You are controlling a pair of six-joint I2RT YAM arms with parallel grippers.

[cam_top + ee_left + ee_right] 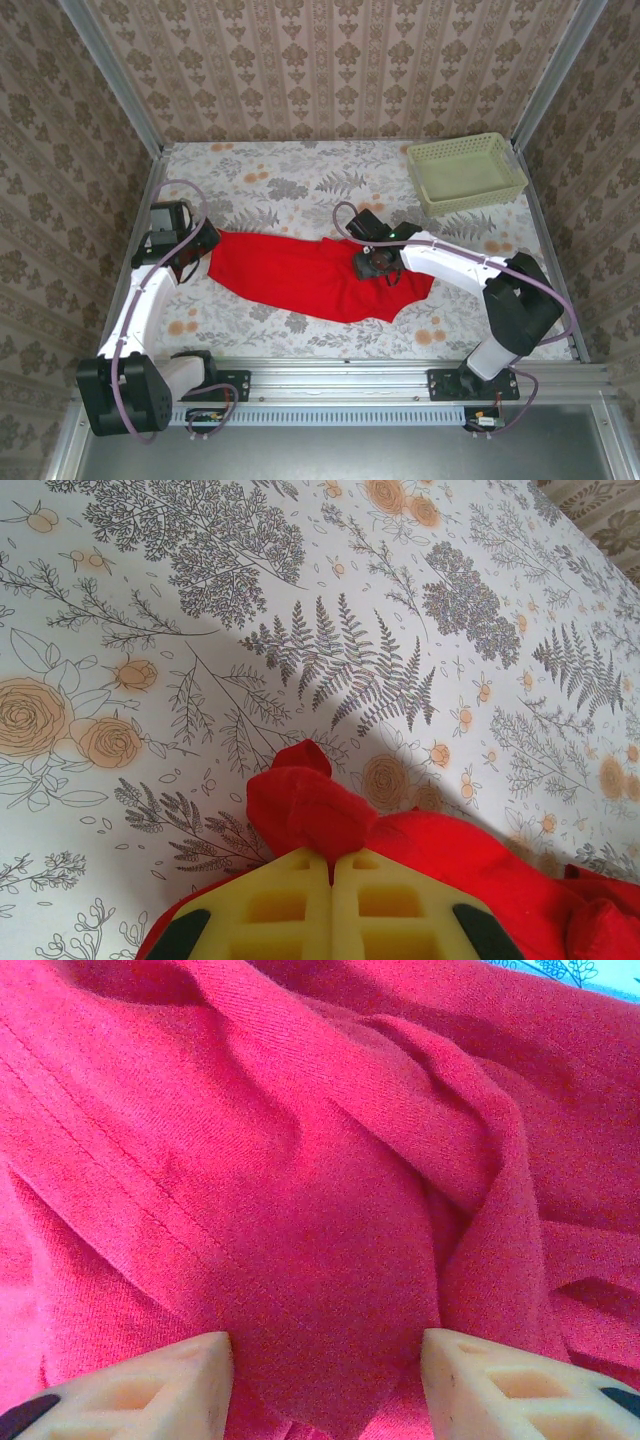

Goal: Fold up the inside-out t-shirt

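The left gripper pinches the red t-shirt at its left end. The right gripper is open on it; squeeze first, then pull flat gently.

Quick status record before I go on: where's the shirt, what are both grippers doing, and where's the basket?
t-shirt: red, spread in a rumpled band across the table, not yet folded neatly
left gripper: shut on the t-shirt's left end, cloth bunched at its tips
right gripper: open, fingertips down on the cloth near the right end
basket: pale green, far right corner, apart from the t-shirt
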